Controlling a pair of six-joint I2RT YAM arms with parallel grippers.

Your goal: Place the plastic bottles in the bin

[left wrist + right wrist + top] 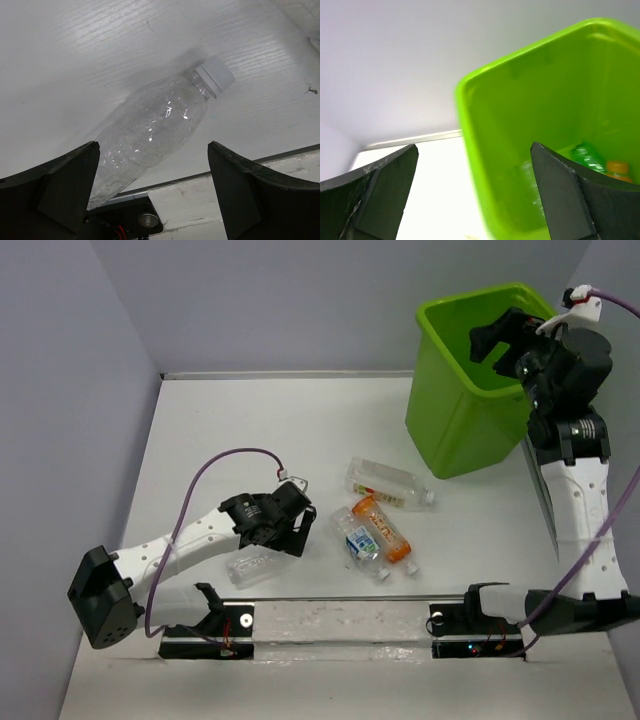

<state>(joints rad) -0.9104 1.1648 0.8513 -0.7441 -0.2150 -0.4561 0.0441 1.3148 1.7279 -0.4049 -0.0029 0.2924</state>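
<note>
Well, your grey-walled white table held four plastic bottles left of the lime-green plastic bin, three more showing inside. Your left gripper gaped over one clear bottle, right gripper above the bin.

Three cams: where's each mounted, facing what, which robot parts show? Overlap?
Top external: above, behind left arm and right arm, both shown, looking down at the table.
Left wrist: low, facing the clear bottle; left fingers open.
Right wrist: over the bin, looking in; right fingers open.
Shared: top also sees clear bottle, bin.
</note>
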